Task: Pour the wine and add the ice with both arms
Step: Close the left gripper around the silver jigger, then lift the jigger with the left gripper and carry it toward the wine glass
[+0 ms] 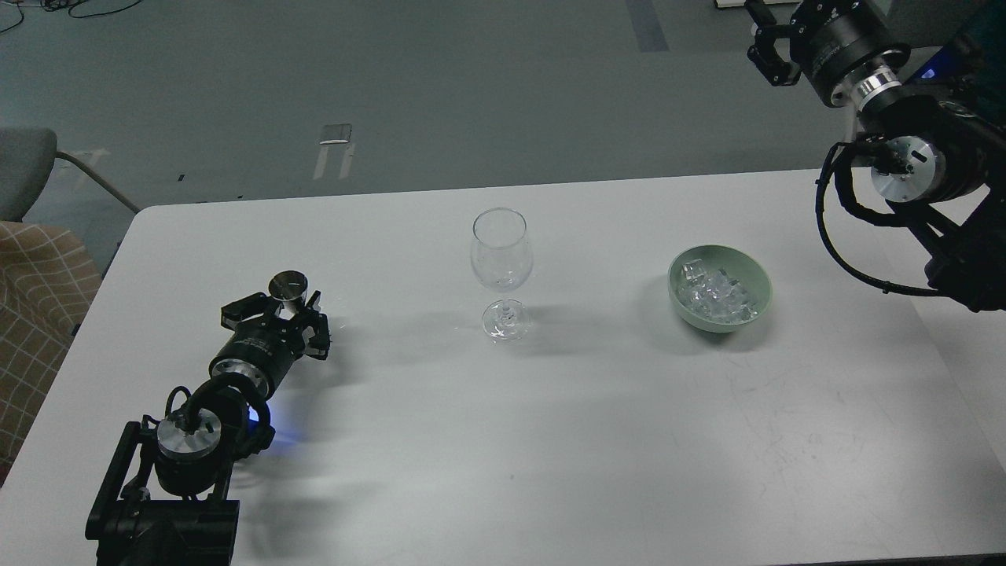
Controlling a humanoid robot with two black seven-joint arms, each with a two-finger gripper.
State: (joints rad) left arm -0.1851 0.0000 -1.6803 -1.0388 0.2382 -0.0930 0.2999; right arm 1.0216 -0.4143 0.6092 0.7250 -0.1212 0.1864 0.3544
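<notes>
A clear wine glass (501,253) stands upright mid-table and looks empty. A small metal jigger (286,286) stands at the left; no wine is visible, and its metal inside shows. My left gripper (277,308) has its fingers closed in on the jigger's lower part. A pale green bowl (756,277) at the right holds several ice cubes (714,297). My right gripper (764,43) is raised high at the top right, far from the bowl and partly cut off by the frame edge.
The white table (503,440) ends at a far edge behind the glass. A grey chair (23,169) and a checked cushion (35,314) stand off the table's left side. My right arm's elbow and cables (904,181) hang over the table's right edge.
</notes>
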